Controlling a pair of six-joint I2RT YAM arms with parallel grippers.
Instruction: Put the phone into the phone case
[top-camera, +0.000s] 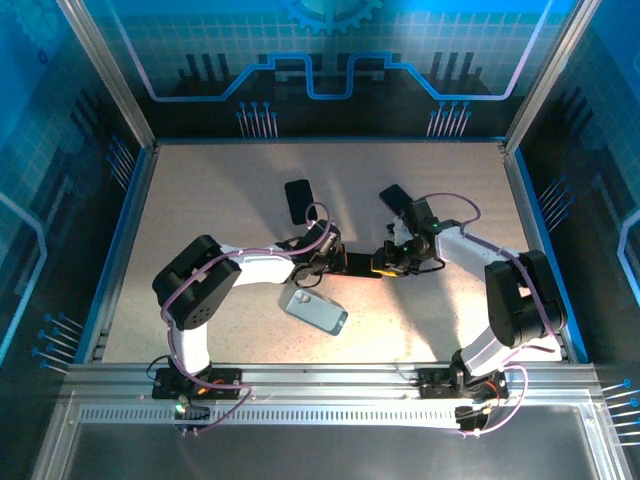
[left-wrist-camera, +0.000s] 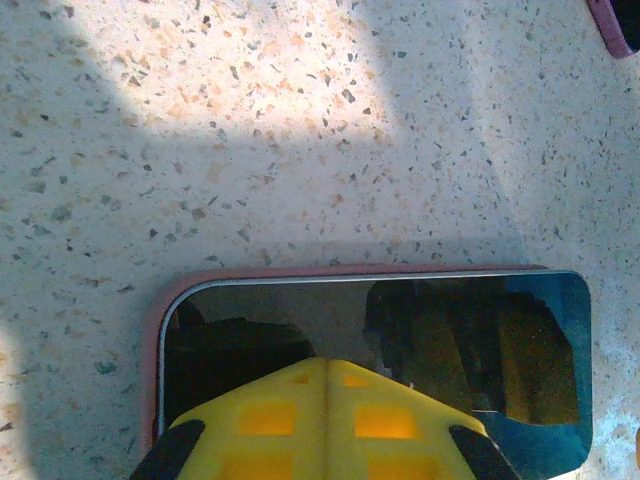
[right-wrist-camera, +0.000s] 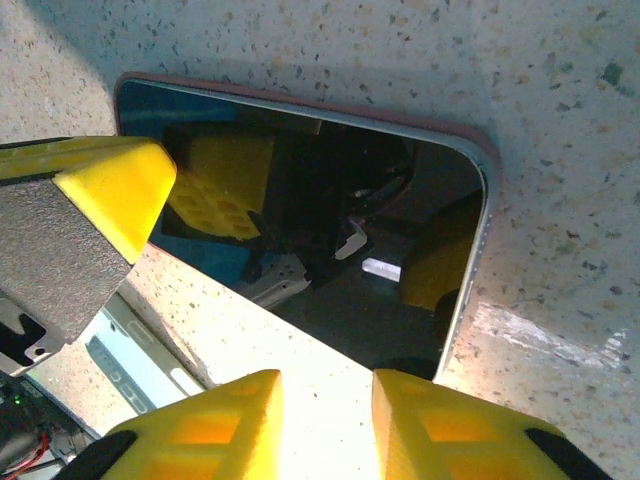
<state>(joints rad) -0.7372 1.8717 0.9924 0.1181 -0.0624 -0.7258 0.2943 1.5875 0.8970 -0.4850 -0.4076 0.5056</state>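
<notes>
Lying in the pink case (left-wrist-camera: 152, 330) on the table (left-wrist-camera: 300, 120), the phone (left-wrist-camera: 450, 350) has the left gripper (left-wrist-camera: 325, 420), fingers pressed together, over its screen and the right gripper (right-wrist-camera: 327, 420), fingers slightly apart and empty, beside its edge.

Overhead camera looks down from 6 o'clock; both wrist cameras sit close, sharing the glossy black pink-cased phone (left-wrist-camera: 450, 330).

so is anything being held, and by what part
Nothing is held: left gripper is shut over the phone screen, right gripper slightly open with bare table between its jaws.
</notes>
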